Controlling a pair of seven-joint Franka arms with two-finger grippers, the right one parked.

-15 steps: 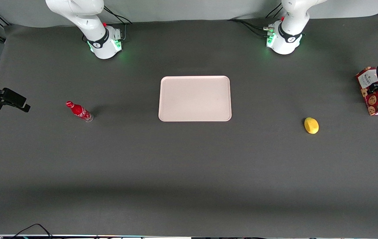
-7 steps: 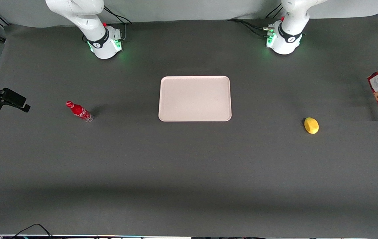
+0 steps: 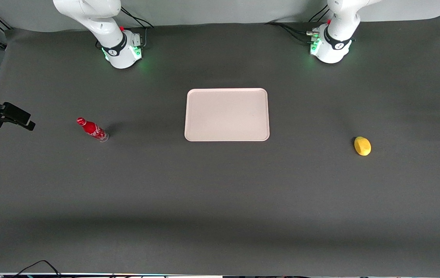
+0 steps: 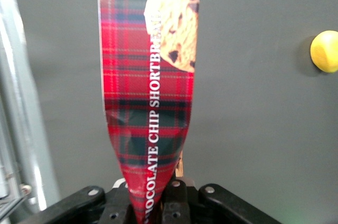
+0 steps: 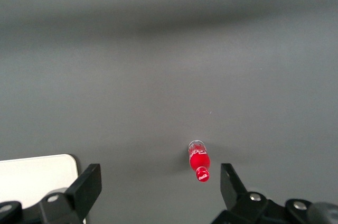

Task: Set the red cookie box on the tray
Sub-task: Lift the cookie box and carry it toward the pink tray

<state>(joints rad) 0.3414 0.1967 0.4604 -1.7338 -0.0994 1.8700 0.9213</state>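
In the left wrist view the red cookie box (image 4: 148,108) fills the middle, a tartan carton with white "CHOCOLATE CHIP SHORTBREAD" lettering and a cookie picture. My gripper (image 4: 152,207) is shut on its pinched lower end, and the box hangs above the dark table. Neither box nor gripper shows in the front view; both are off its edge at the working arm's end. The tray (image 3: 227,114), pale pinkish-white with rounded corners, lies flat at the table's middle with nothing on it; one corner of the tray (image 5: 31,174) shows in the right wrist view.
A yellow lemon (image 3: 362,146) lies between the tray and the working arm's end of the table, also seen as the lemon (image 4: 325,50) from the wrist. A small red soda bottle (image 3: 92,129) lies toward the parked arm's end. A metal rail (image 4: 18,113) runs beside the held box.
The box, held by my gripper, has moved mainly up and out of the front view at the working arm's end of the table. Tray, lemon and bottle have not moved.
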